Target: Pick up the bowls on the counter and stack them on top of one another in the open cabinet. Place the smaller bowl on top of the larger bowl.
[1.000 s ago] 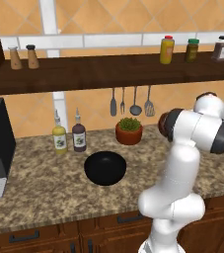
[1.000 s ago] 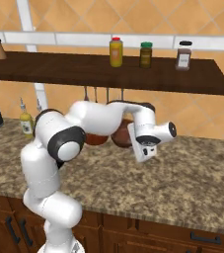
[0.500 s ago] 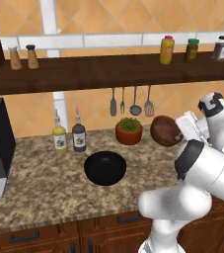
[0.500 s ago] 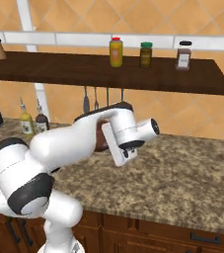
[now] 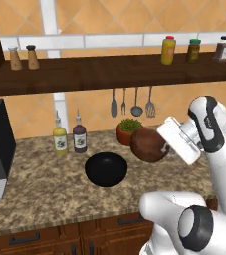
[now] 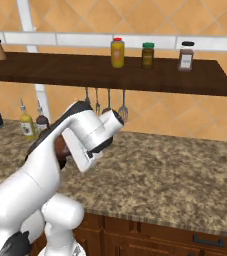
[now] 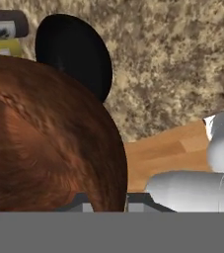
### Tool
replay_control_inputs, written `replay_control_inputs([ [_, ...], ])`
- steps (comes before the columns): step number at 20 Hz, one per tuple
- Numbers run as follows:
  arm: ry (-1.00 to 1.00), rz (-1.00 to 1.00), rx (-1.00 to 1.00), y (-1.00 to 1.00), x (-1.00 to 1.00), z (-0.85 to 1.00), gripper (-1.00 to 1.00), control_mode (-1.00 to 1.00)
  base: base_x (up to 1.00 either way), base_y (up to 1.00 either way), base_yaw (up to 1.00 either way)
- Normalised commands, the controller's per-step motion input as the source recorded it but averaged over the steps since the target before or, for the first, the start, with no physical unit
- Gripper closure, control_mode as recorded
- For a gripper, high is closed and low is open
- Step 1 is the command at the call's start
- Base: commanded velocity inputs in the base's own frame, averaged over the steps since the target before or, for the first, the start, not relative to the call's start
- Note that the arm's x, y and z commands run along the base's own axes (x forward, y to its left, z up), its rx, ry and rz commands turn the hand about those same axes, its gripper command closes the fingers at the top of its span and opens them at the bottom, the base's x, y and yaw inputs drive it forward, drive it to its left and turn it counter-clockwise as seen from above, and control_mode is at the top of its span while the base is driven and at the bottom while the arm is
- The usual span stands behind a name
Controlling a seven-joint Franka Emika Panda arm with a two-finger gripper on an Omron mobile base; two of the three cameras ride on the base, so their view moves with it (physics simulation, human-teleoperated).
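The smaller bowl (image 5: 149,145) is round, reddish-brown and wood-grained, with a smooth curved outer wall. It is carried in the air above the bench (image 5: 45,187), tipped on its side at the end of the white hand. In the hand view its streaked brown wall (image 7: 49,143) lies directly against the fingers, with a fingertip showing on each side of the rim; the fingers (image 5: 160,145) appear clamped on its rim, though the contact itself is hidden behind the bowl. The larger bowl (image 5: 106,169) is wide, glossy black and round, resting upright on the bench below and to the left of the fingers, well apart from the held bowl. Bowl count: two, one held and one on the bench. The bench is speckled brown-and-tan granite over dark wooden drawers. Just behind the held bowl stands one terracotta pot (image 5: 127,132) with a green plant. Further left of the fingers stand two bottles (image 5: 68,136), one yellow and one dark. Above the fingers hang four metal utensils (image 5: 132,102). Over these runs the open cabinet (image 5: 94,73), a long dark brown wooden shelf, carrying three jars (image 5: 194,50) at the right and two shakers (image 5: 24,58) at the left.
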Motion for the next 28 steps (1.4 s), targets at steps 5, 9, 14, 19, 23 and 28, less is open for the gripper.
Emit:
replay_control_inputs([
  [5,0.14,0.03,-0.12,0.97,0.04,0.04,1.0,-1.0,0.0,0.0,0.0],
  [9,0.2,0.0,-0.15,0.58,0.56,-0.51,1.0,-1.0,0.0,0.0,0.0],
  [14,0.07,-0.01,-0.2,0.42,0.55,-0.65,1.0,-1.0,0.0,0.0,0.0],
  [19,0.04,-0.01,-0.14,0.21,0.45,-0.49,1.0,-1.0,0.0,0.0,0.0],
  [23,0.0,0.0,-0.1,0.05,0.5,-0.2,1.0,-1.0,0.0,0.0,0.0],
  [28,-0.02,0.0,-0.01,0.02,0.34,-0.14,1.0,-1.0,0.0,0.0,0.0],
])
